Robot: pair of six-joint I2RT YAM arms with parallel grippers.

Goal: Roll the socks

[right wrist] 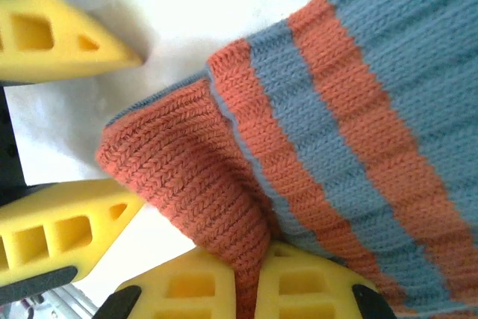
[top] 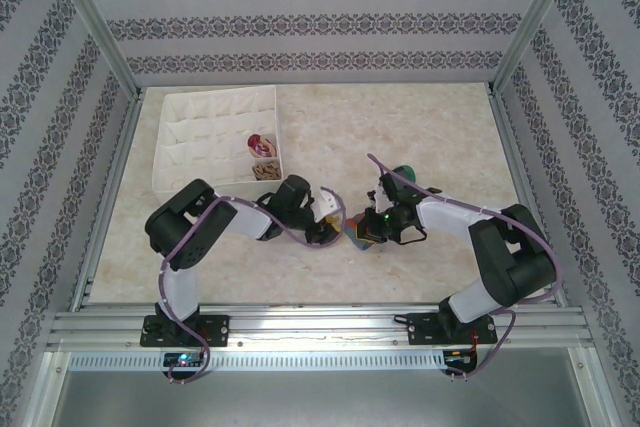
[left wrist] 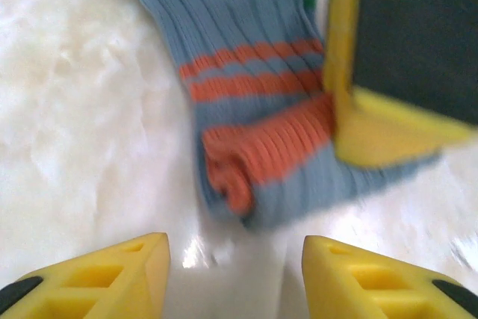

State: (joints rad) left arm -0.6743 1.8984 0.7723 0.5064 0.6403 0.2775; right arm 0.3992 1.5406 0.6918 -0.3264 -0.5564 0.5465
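Note:
A blue sock (left wrist: 254, 102) with orange stripes and a green toe (top: 405, 175) lies on the pale table. My right gripper (right wrist: 265, 263) is shut on the sock's orange cuff (right wrist: 187, 177), which is folded up between its yellow fingers. In the left wrist view the right gripper's fingers (left wrist: 343, 87) press on the sock's right side. My left gripper (left wrist: 235, 267) stands open just short of the cuff with nothing between its fingers; its fingertips (right wrist: 67, 42) sit beside the cuff in the right wrist view. From above, the left gripper (top: 328, 230) and right gripper (top: 368, 230) meet at mid-table.
A white quilted box (top: 190, 132) with small compartments stands at the back left. It holds a rolled maroon and white sock (top: 259, 143) and a rolled brown-tan sock (top: 266, 169). Patterned walls and metal rails (top: 300, 322) enclose the table.

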